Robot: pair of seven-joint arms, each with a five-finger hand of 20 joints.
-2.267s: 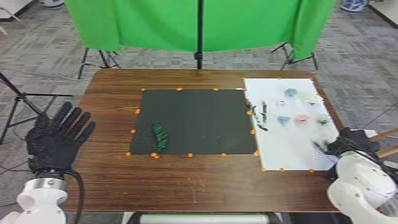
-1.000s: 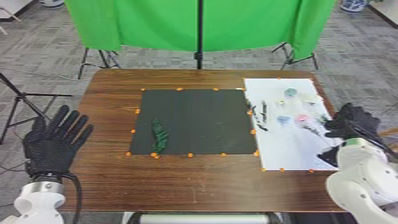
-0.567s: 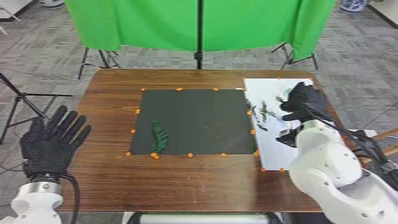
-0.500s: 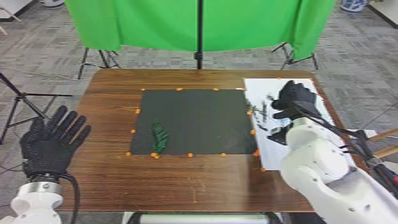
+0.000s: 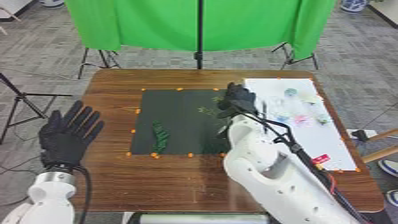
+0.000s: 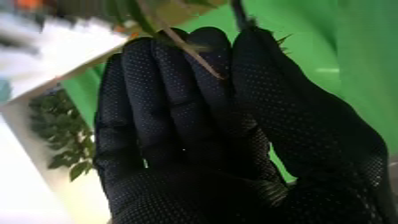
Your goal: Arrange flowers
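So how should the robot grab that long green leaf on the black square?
I'd pinch the green leaf near its middle, coming from straight above, thumb on one long side and fingers on the other. It lies on the black square, long and narrow, so its long sides look easiest to close on.

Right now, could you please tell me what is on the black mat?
A green sprig lies there; the right hand holds a leafy stem over the mat, hiding whatever is beneath.
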